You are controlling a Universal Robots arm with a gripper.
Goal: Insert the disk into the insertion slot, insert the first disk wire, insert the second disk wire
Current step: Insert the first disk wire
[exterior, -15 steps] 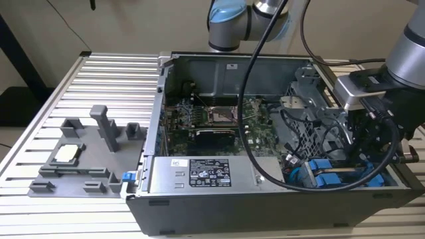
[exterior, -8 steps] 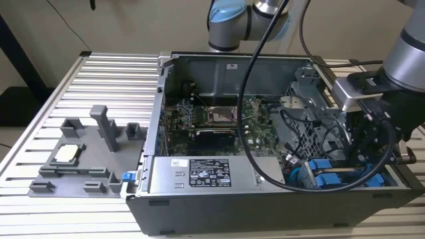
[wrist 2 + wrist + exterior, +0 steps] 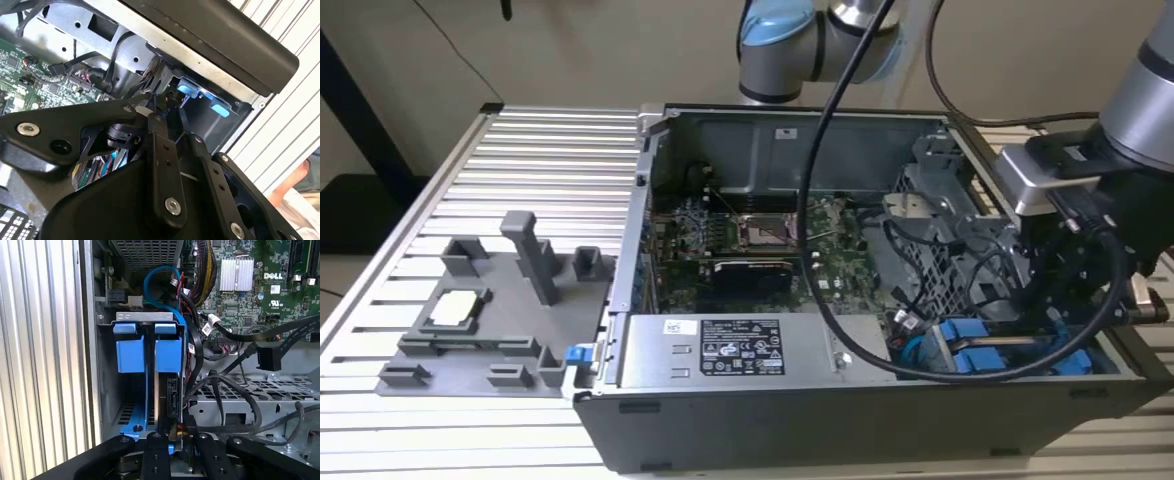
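First wrist view has the gripper (image 3: 176,437) pinched on a disk wire plug (image 3: 178,430) just beside the disk (image 3: 171,395) seated in the insertion slot (image 3: 145,316), seemingly the wire-plugging step, wanting a square push.

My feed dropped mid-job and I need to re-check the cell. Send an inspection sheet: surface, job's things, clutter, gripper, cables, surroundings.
Surface: slatted metal table carrying the open computer case.
Job's things: the disk sits in the insertion slot, with a second blue carrier beside it. Whether any wire is plugged into the disk cannot be told.
Clutter: grey fixture on the table, at the exterior view's left of the case.
Gripper: the gripper is low in the case, close over the disk's near edge.
Cables: black leads loop beside the slot, a blue cable arcs beyond it, and a black connector hangs loose.
Surroundings: plain wall behind the table.
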